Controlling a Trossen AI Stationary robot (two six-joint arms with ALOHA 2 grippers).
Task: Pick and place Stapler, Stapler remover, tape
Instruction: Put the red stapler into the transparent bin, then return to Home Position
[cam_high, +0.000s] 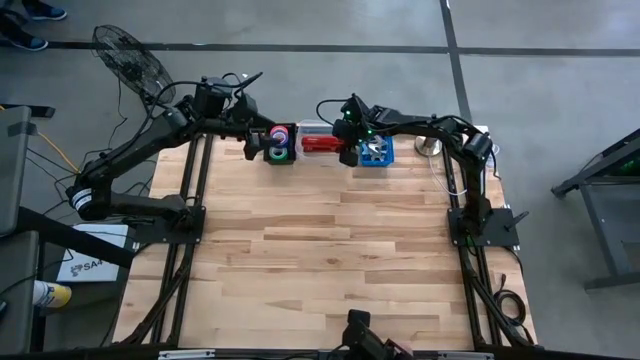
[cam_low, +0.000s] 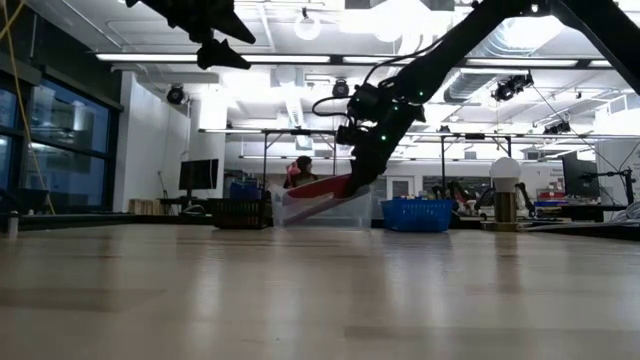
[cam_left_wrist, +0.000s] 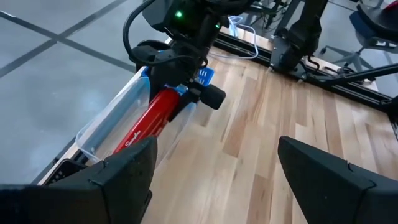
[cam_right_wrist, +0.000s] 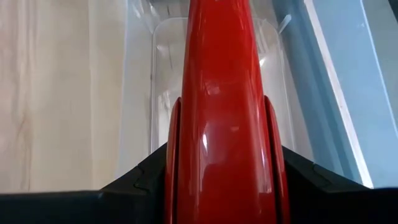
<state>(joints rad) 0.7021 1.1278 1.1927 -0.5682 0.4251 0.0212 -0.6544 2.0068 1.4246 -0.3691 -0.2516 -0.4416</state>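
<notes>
At top centre of the high view, right gripper (cam_high: 349, 148) clamps one end of the stapler (cam_high: 320, 143), which slants nose-down into the clear bin (cam_high: 312, 128). Risk: release while tilted could leave it propped on the rim or tip the light bin. Left gripper (cam_high: 252, 141), fingers wide, waits over the black bin (cam_high: 281, 158).

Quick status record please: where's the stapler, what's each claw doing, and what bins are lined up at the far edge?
stapler: red stapler, tilted, one end down in the clear bin
right claw: right claw shut on the stapler's raised end
left claw: left claw open, hovering by the black bin
black bin: holds tape rolls
other bin: blue basket beside the clear bin
</notes>
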